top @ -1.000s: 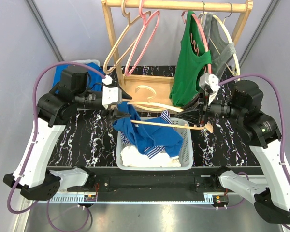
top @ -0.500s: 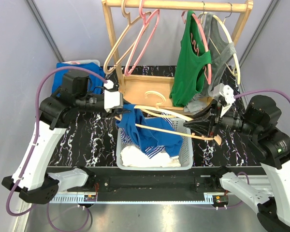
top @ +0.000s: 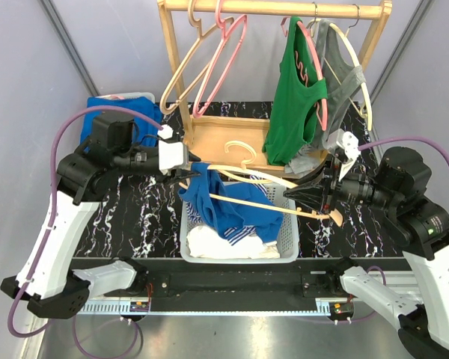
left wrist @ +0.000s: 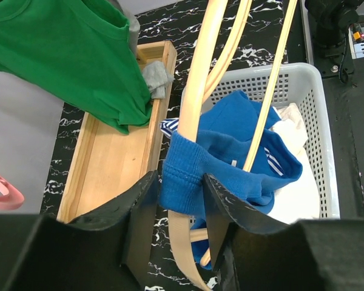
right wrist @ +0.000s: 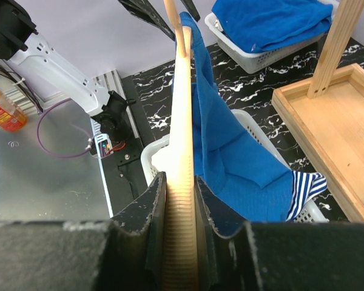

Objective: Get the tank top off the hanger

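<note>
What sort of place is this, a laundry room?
Probably a robot test bench staged as a laundry corner: two robot arms, a wooden clothes rack, and a basket of clothes on a marbled table.

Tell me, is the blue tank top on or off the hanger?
On. A strap of the tank top wraps the hanger between the left jaws; the rest droops into the basket.

The black, white-veined counter (top: 127, 217) carries a white perforated plastic basket (top: 288, 250) at centre, a shallow wooden tray (top: 209, 138) above it, and another white basket (top: 120, 96) upper left.
</note>
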Motion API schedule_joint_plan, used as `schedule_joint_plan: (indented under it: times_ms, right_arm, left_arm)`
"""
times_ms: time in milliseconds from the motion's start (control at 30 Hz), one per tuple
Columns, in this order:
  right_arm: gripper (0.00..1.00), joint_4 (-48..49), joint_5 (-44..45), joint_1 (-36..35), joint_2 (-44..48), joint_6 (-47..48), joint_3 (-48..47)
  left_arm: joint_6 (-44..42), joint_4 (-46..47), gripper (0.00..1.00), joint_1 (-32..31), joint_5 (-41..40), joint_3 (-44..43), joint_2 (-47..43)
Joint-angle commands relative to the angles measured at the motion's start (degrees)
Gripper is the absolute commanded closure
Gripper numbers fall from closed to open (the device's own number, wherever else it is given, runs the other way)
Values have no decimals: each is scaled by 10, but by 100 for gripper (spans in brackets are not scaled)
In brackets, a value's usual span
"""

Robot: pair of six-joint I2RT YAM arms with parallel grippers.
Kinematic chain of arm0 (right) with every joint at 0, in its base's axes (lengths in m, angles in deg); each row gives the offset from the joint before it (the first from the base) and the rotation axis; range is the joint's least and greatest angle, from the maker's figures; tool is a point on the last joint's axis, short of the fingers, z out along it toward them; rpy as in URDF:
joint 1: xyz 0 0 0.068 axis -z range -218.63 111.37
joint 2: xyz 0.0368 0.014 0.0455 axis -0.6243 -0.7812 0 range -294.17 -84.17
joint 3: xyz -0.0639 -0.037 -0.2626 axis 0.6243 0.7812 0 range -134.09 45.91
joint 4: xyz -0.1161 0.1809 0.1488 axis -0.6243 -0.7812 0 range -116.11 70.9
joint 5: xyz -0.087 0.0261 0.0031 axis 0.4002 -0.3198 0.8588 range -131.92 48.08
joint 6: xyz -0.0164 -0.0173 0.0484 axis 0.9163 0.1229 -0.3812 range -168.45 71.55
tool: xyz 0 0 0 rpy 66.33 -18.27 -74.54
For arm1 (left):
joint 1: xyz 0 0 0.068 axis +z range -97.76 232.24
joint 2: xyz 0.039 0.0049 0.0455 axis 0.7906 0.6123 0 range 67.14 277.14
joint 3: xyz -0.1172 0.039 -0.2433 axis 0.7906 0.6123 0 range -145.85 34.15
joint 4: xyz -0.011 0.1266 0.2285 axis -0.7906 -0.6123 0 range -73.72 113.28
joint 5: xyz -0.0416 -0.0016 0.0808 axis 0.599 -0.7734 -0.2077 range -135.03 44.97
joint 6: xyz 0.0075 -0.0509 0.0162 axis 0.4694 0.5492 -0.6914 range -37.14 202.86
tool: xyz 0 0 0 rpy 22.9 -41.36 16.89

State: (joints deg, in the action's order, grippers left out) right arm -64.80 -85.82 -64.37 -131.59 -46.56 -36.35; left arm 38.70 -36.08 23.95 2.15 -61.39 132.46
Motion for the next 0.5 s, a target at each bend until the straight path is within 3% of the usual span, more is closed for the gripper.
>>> schedule_joint_plan:
  times_ms: [0,133,167,333,467]
  right_arm:
    - [100,9,9,2,5,3,-4]
    - [100,5,11,2,9,3,-6]
    - [100,5,11,2,7,3,-7]
    - [100,4,11,2,4,3,-12]
    - [100,-4,17,2,7,9,-15]
  left_arm:
    - [4,30,61,0,-17,7,-20]
    - [3,29,71,0,-14,16,-27]
    - [3,30,79,0,-13,17,-27]
    - [6,30,97,0,-13,16,-25]
    - [0,30,100,1,-24,20,-27]
